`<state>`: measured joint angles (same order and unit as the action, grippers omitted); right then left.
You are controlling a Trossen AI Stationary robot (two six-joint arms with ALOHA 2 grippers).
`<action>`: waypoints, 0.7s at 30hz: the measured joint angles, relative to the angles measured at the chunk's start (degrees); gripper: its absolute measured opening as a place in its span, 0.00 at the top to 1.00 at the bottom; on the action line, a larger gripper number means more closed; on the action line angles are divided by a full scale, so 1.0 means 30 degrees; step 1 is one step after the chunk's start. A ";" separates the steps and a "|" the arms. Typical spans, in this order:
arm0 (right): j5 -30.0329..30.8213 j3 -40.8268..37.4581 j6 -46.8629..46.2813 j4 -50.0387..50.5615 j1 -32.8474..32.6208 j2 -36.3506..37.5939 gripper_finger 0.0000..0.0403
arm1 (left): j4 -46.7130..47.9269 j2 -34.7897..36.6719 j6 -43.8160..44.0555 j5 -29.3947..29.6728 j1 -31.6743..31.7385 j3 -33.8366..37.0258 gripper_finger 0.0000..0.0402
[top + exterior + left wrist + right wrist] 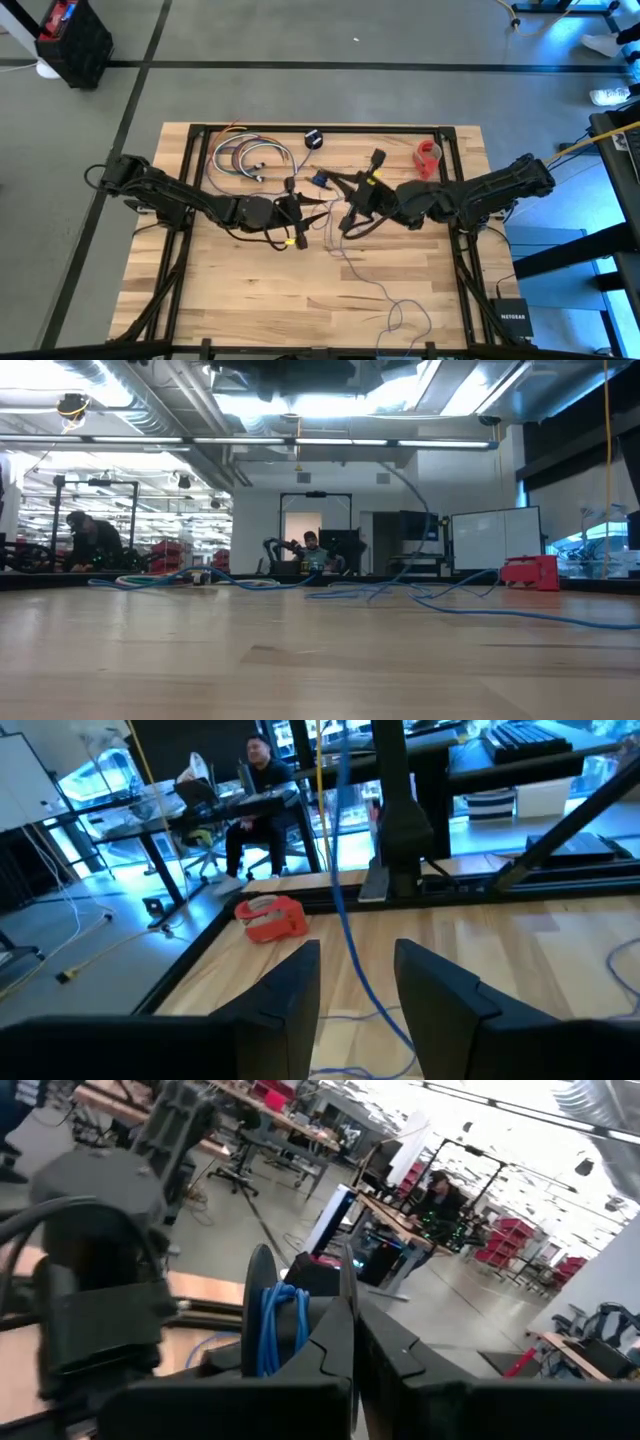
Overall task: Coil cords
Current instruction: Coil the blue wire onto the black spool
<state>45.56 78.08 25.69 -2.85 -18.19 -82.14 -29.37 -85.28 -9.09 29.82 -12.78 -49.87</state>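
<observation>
**A:** While both arms crowd the middle of the high view, how much room is left along the edges of the bench (250, 300)?

**B:** Plenty low down. The lower left of the bench is bare wood. The lower right carries a black box and the loose end of the cord (372, 285), which runs down from the centre and loops close to the bottom edge. Along the top edge things are tighter.

**A:** What sits up there?

**B:** One bundle of coloured cables (245, 158) at upper left, one small black spool (314, 139) at top centre near the frame, and one red object (428, 158) at upper right, just above the right arm.

**A:** And the pincers?

**B:** Two arms, one pincer each. The left pincer (300, 222) lies a little left of centre with its fingers (290, 995) apart; in its wrist view the cord passes through the gap between them, and I cannot tell whether it touches either one. The right pincer (352, 210) is just right of centre, close to the left one, its fingers pressed together. In its wrist view a wheel wound with blue cord (282, 1325) sits right at the fingers; whether it is gripped, I cannot tell.

**A:** Anyone behind?

**B:** At least two people beyond the bench, one of them seated.
</observation>
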 joint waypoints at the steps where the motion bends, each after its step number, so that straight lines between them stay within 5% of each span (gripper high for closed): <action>1: 0.0121 0.0000 0.0004 0.0005 -0.0118 -0.0135 0.99 | -0.0171 -0.0102 0.0001 0.0007 0.0000 0.0007 0.69; 13: 0.0586 0.0000 -0.0087 -0.0019 -0.0986 -0.1418 0.99 | -0.1600 -0.0253 -0.0212 0.0005 -0.0236 0.0000 0.69; 21: 0.0472 -0.0007 -0.0138 -0.0128 -0.0935 -0.1804 0.99 | -0.1412 -0.0246 -0.0071 -0.3043 -0.0191 0.0000 0.69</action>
<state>46.97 78.06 25.28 -3.23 -20.99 -87.55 -33.60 -86.02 -9.31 20.68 -13.35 -49.87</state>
